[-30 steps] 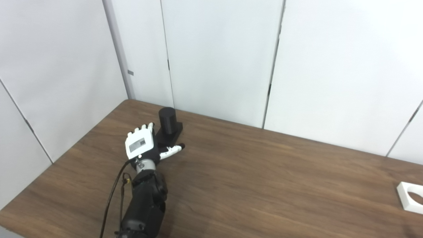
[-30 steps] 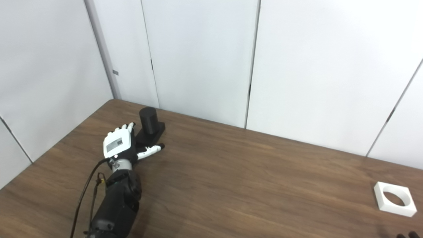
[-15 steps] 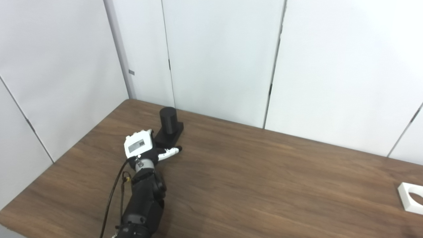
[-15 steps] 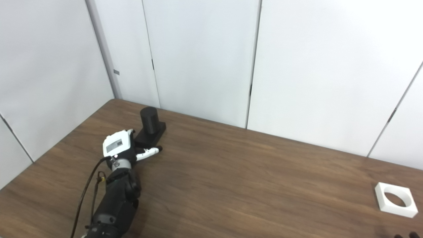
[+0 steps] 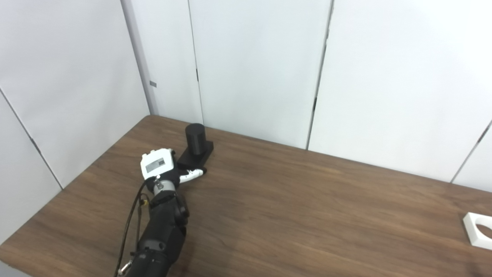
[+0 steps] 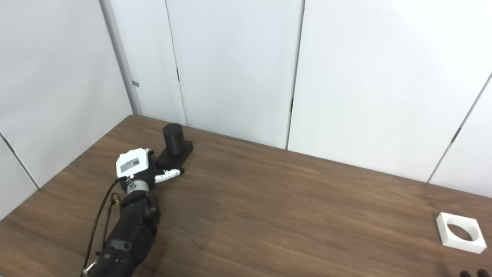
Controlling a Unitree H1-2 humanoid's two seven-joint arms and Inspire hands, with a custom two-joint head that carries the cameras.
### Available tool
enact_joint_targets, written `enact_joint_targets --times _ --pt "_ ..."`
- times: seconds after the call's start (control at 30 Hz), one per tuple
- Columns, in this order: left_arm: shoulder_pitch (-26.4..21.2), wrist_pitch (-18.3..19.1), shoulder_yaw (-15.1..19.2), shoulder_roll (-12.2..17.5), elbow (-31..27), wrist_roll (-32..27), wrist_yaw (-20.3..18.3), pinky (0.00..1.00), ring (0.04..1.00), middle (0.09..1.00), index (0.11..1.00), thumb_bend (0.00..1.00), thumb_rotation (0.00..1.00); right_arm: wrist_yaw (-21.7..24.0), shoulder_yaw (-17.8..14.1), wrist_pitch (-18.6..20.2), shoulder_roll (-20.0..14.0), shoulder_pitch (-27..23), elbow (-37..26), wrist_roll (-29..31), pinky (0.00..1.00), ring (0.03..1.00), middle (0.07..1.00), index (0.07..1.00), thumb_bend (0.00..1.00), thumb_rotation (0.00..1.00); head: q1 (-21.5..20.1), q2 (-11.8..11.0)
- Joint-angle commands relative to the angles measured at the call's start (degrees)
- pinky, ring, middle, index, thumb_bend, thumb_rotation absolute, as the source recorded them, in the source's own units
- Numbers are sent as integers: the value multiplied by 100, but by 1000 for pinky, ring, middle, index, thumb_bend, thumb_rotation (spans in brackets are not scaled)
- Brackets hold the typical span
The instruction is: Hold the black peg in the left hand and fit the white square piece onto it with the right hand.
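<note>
- While the left eye view cuts the white square piece [image 5: 478, 235] off at the right edge of the frame, the right eye view shows it whole: a flat white square with a round hole through it, lying on the table [image 6: 292, 215] at the lower right.
- Only the right eye view shows a few dark fingertips of the right hand [image 6: 471, 274] poking up at the bottom right corner of the frame, below the white piece and apart from it; too little shows to tell whether that hand is spread or closed.
- Both views place the black peg [image 5: 195, 139] in the upper left part of the table, close to the wall panels [image 5: 253, 65]: an upright black cylinder standing on a flat black base.
- The left arm [image 5: 159, 231] comes in from the bottom left and slants up across the wood toward the peg.
- The left hand [image 5: 160, 169] lies with its white back plate facing up, right at the near left corner of the peg's base.
- Its fingers curl down out of sight behind the plate, while the thumb [image 5: 191, 175] sticks out to the right along the base's near edge.
- Whether the fingers actually grip the base cannot be told from either view; the peg stands on the table, not lifted.
</note>
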Motion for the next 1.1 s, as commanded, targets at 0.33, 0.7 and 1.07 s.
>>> enact_joint_targets --times 0.33,0.7,1.07 --pt "-455 9 -123 194 139 54 216 961 940 905 808 884 698 25 96 -99 86 68 125 -42 929 977 950 993 756 913 -14 39" --pt "-436 9 -184 188 96 99 89 930 921 883 779 836 679 -25 82 -50 111 94 73 -101 932 982 945 1000 747 918 -75 59" --pt "-358 8 -314 278 105 -276 438 860 874 829 661 728 445 -120 94 43 132 100 2 -132 934 981 931 989 795 901 -116 91"
